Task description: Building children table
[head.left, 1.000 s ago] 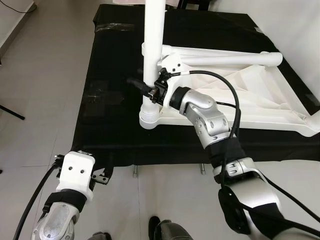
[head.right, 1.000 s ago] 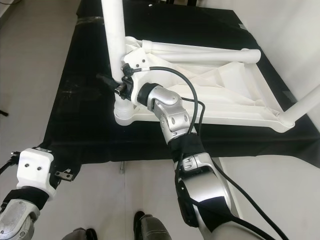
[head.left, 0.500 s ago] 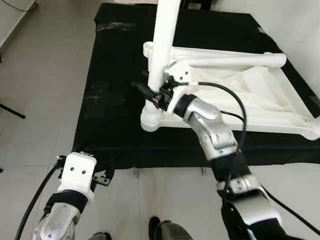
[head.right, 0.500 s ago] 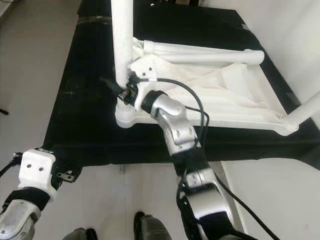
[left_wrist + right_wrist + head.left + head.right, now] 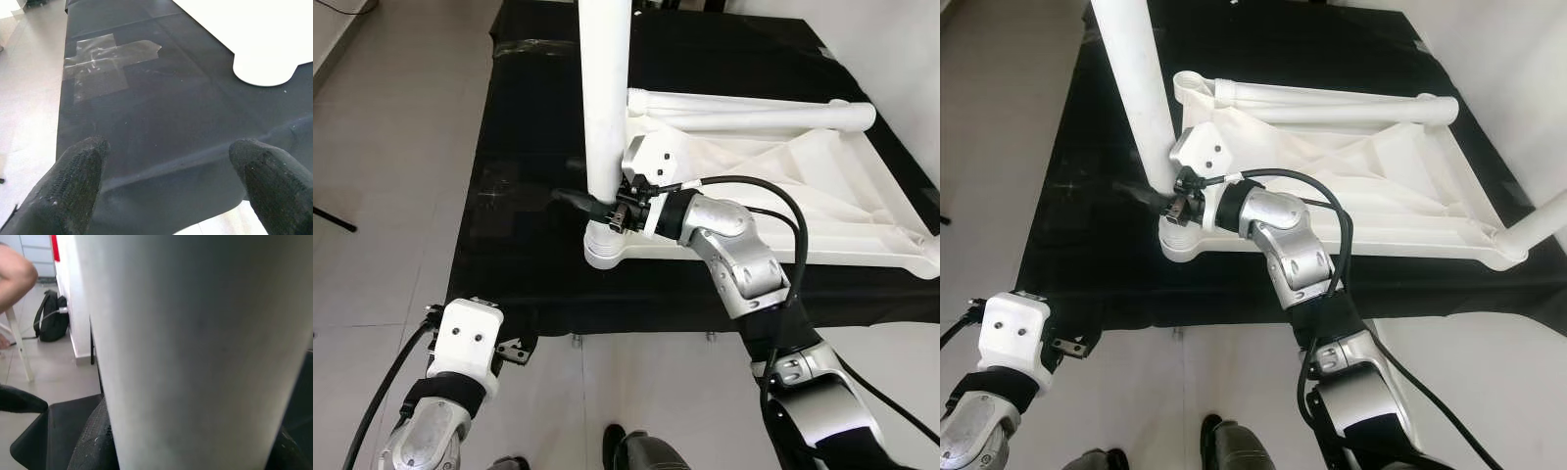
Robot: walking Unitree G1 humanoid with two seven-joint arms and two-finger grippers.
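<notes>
Assembly partly complete. Right end effector (image 5: 603,206) pinched the upright leg (image 5: 606,108) standing in the near corner socket of the inverted tabletop (image 5: 783,186); left end effector (image 5: 168,181) spread, idle. Further legs apparently remained.

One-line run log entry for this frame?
right end effector: shut on table leg | leg: upright in corner socket of upturned tabletop | left end effector: open, idle over black cloth
</notes>
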